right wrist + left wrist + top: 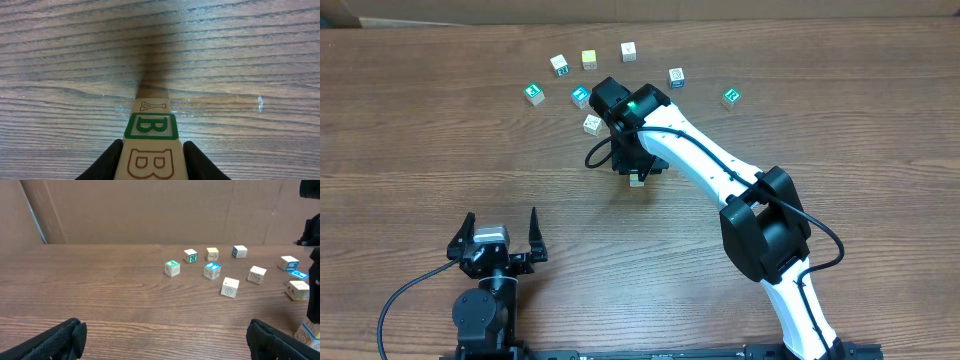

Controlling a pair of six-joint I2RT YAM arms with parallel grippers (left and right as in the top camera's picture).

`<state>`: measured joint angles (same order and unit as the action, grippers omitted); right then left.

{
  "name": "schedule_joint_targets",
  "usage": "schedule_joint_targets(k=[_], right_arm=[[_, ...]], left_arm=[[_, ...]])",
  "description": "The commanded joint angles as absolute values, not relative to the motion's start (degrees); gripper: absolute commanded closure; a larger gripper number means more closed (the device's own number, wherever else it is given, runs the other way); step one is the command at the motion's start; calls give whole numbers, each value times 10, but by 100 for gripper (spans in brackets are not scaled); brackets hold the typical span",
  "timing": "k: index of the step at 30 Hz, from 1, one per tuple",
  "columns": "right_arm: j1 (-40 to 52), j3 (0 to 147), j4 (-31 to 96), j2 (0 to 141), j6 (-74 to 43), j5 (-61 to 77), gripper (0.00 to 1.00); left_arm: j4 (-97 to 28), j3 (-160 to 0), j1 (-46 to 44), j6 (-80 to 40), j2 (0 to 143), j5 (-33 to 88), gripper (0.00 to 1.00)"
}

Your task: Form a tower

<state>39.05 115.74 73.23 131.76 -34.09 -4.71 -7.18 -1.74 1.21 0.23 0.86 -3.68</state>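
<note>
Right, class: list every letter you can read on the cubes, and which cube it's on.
"B", red: tower, nearest face.
"B", green-framed: tower, next face.
Third tower letter: unclear, perhaps "Y".
"R": green-printed cube.
"O": pale cube.
Other cubes: too small or blurred.

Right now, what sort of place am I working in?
Probably a lab test bench: a wood-grain table, a plain cardboard backdrop, and loose letter cubes scattered on it.

tower [150, 131]: pale wood, green-framed b, red-brown outlined b. table [240, 55]: brown, dark streaked grain. loose cube [212, 270]: blue face.
</note>
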Motion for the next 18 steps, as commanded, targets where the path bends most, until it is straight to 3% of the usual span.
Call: schedule_joint_targets(k=[1, 12, 18], right_arm=[[392, 1155, 730, 1318, -341, -48, 65], [392, 1155, 728, 1318, -341, -48, 60], [393, 1155, 728, 1318, -340, -48, 66]], left_arm=[[-79, -21, 10, 13, 3, -44, 1], [-79, -21, 10, 13, 3, -44, 0], [-79, -21, 10, 13, 3, -44, 0]])
